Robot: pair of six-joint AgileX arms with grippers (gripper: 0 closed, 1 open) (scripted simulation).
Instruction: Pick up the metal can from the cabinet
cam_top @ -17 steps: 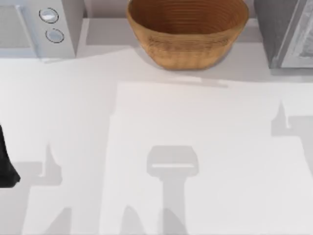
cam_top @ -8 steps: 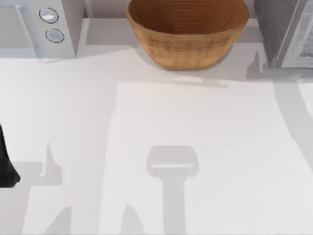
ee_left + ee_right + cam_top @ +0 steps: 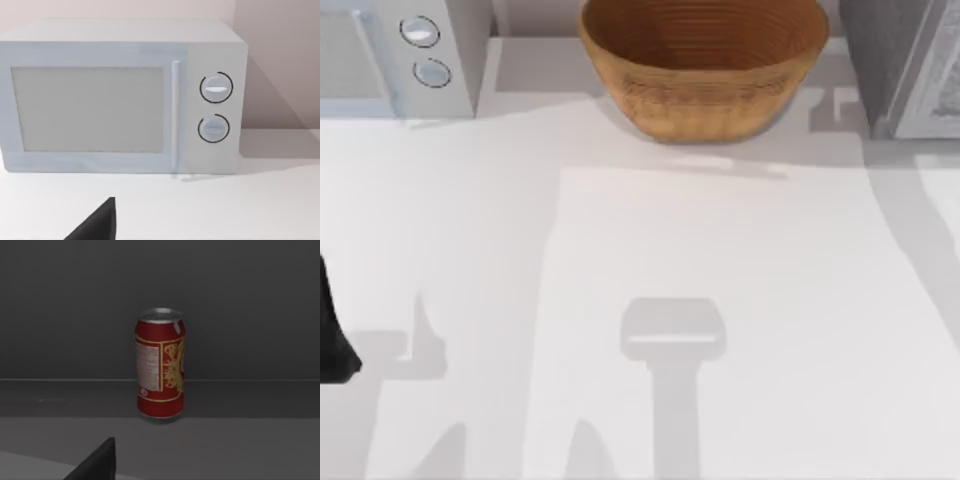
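Observation:
The metal can (image 3: 160,363) stands upright on the cabinet's dark shelf (image 3: 260,400), red on the side with yellow print and a silvery top. My right gripper (image 3: 97,464) shows as a dark tip at the edge of the right wrist view, short of the can and not touching it. From above, the cabinet (image 3: 900,70) stands at the table's back right, and the can inside it is hidden in that view. My left gripper (image 3: 332,340) is parked at the table's left edge, and its dark tip (image 3: 97,225) faces the microwave.
A white microwave (image 3: 395,55) with two dials stands at the back left, seen front-on (image 3: 120,97) from the left wrist. A large wicker bowl (image 3: 705,65) sits at the back middle, just left of the cabinet. The white table (image 3: 720,260) stretches in front.
The right arm's shadow on the table has shifted toward the back and somewhat left, up to the cabinet's front. The left arm has not moved.

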